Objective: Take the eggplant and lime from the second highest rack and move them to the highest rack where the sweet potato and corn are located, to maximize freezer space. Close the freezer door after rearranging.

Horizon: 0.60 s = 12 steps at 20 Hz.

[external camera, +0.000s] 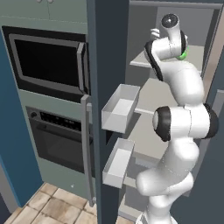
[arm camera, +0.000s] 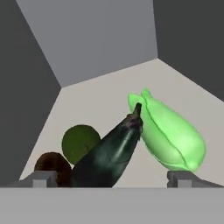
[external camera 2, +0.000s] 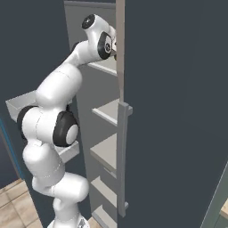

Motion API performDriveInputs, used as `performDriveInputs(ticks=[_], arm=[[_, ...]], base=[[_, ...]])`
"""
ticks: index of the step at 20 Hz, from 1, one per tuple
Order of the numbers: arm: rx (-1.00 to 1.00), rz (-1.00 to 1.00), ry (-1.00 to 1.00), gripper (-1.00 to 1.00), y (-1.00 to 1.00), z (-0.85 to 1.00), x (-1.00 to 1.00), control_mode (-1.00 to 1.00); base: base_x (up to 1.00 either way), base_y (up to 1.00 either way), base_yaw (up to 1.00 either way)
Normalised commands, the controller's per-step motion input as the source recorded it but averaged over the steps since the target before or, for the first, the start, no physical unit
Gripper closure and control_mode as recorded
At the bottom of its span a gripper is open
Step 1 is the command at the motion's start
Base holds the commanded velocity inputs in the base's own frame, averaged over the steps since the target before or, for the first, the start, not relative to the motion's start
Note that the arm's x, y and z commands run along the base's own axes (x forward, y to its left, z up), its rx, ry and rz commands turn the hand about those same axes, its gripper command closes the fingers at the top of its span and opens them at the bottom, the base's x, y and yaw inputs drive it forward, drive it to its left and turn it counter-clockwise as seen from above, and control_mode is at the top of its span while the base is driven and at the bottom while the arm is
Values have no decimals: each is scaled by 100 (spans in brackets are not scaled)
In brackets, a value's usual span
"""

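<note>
Pincer (arm camera: 113,178) spread wide, tips either side of the eggplant (arm camera: 109,154), pinching nothing. All four foods lying together on one pale shelf (arm camera: 105,100) deep inside the freezer (external camera: 175,92): eggplant in the middle, lime (arm camera: 80,142) just beside it, sweet potato (arm camera: 52,168) near the lime at the lower corner of the hand view, corn (arm camera: 168,131) on the other side, stem end of the eggplant touching or nearly touching it. Arm reaching into the uppermost part of the cabinet in both base views, so probably the highest rack, with rearranging likely unfinished and grasp about to be made.

Step in hand, by judgement: closing on the eggplant. Best done by drawing the tips straight together, no sideways sweep, since the eggplant sits between them and could roll into the lime. After that, hand clear of the shelf edge before swinging toward the freezer door (external camera: 103,87), standing open with its two bins (external camera: 120,107) facing in.

Eggplant's long axis running away from the hand, slanted toward the corn, narrow stem end far, fat end near. Corn's long axis crossing that slant, pointed tip toward the back wall.
</note>
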Motion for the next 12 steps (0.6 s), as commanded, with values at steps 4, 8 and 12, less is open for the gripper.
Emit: performDriveInputs(ticks=[4, 8, 12], arm=[[0, 14, -4, -100, 14, 19, -89, -100], [0, 14, 0, -100, 23, 10, -99, -100], [-5, 11, 0, -100, 33, 0, -100, -100]], base=[[0, 0, 0], [0, 0, 0], [0, 0, 0]])
